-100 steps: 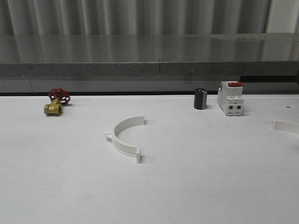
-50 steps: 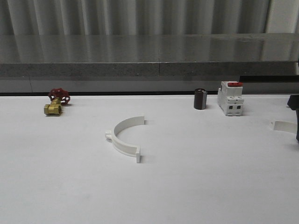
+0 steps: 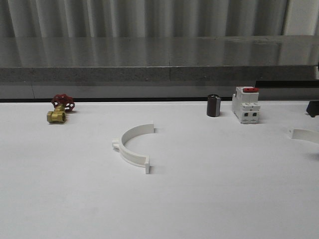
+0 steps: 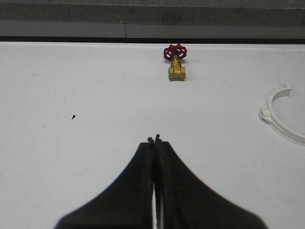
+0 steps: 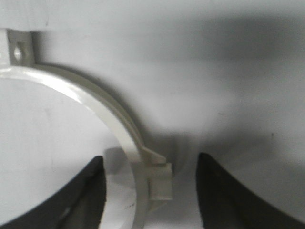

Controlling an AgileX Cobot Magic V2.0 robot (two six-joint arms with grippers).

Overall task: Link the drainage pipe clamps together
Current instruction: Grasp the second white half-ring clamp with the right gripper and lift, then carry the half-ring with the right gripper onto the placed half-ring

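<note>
We judge the step in hand to be picking up the far-right white plastic semicircular clamp half (image 5: pixel 125 143), which lies flat on the white table (image 3: pixel 209 199) near its right edge. Our right tool (image 5: pixel 151 191) hangs over it with its dark fingers (image 5: pixel 228 191) spread wide, the band and its blocky tab between them but not yet gripped. To do this well, we should centre on the band beside the tab, come straight down, and close across the thin wall so it does not tip or skid.

The other white semicircular clamp half (image 3: pixel 133 147) lies near the middle of the table, well apart from the first, so a carry across will be needed. Our left tool (image 4: pixel 155 143) is clenched on nothing, over bare table.

Along the back sit a brass valve with a red handwheel (image 3: pixel 60 110), a small dark cylinder (image 3: pixel 213 105) and a white blocky breaker with a red switch (image 3: pixel 246 104). The breaker sits nearest the carrying path, though behind it.
</note>
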